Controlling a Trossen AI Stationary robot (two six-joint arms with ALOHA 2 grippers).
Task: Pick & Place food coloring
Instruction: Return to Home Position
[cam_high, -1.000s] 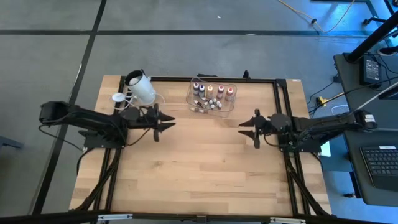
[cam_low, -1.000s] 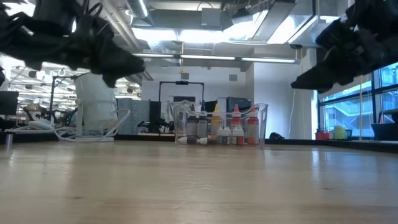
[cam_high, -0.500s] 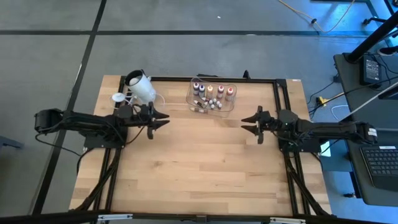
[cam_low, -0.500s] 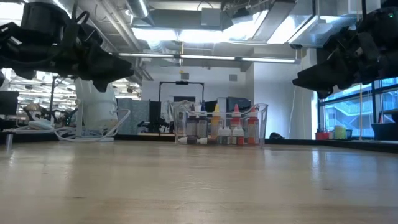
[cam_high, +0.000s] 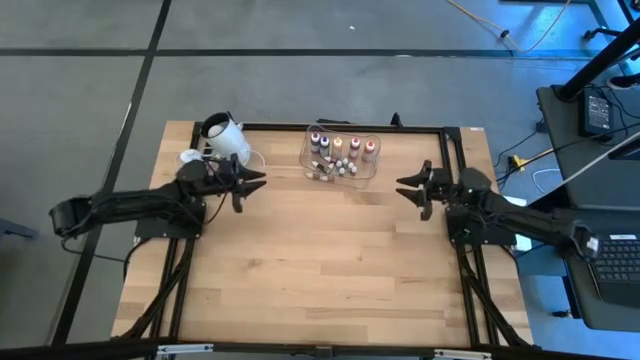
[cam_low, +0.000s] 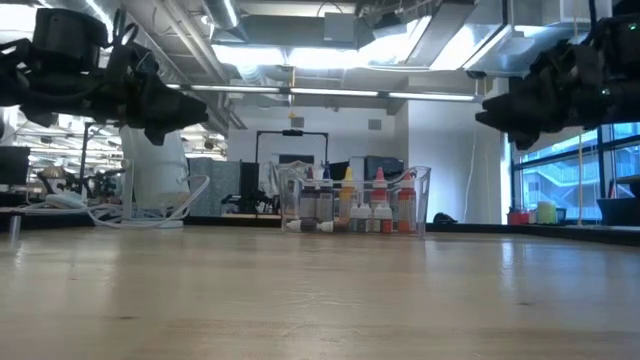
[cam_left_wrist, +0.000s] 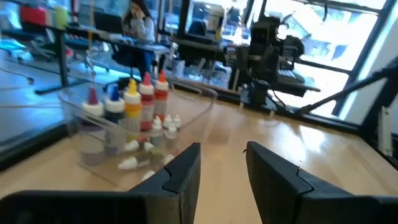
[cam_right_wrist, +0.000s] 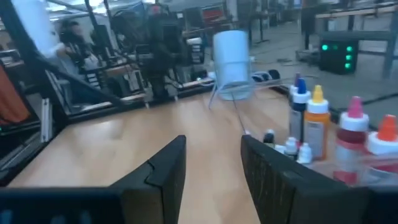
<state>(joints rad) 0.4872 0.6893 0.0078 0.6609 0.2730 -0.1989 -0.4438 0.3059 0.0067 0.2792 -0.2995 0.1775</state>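
Note:
The food coloring (cam_high: 340, 148) is a row of small coloured bottles with bright caps, plus tiny whitish ones. They stand inside a clear tub (cam_high: 308, 160) near the table's far edge, and also show in the low view (cam_low: 350, 205) and both wrist views (cam_left_wrist: 130, 102) (cam_right_wrist: 317, 124). My left gripper (cam_high: 258, 180) (cam_left_wrist: 222, 158) hovers left of the tub, angled toward it. It is open, with nothing between its fingers. My right gripper (cam_high: 403, 186) (cam_right_wrist: 213, 152) hovers right of the tub, also open and holding nothing. Both are well above the wood (cam_low: 205, 110) (cam_low: 482, 112).
A white cylindrical cup (cam_high: 228, 140) (cam_low: 155, 175) with a thin white cord stands at the far left corner, just beyond my left gripper. A black frame (cam_high: 450, 140) runs along the table's far edge and sides. Bare wood (cam_high: 320, 260) fills the middle and near half.
Both grippers have swung from the table's middle toward its far edge, drawing back a little toward their own sides. Each has turned to point slantwise at the tub. The bottles and the tub have stayed where they were.

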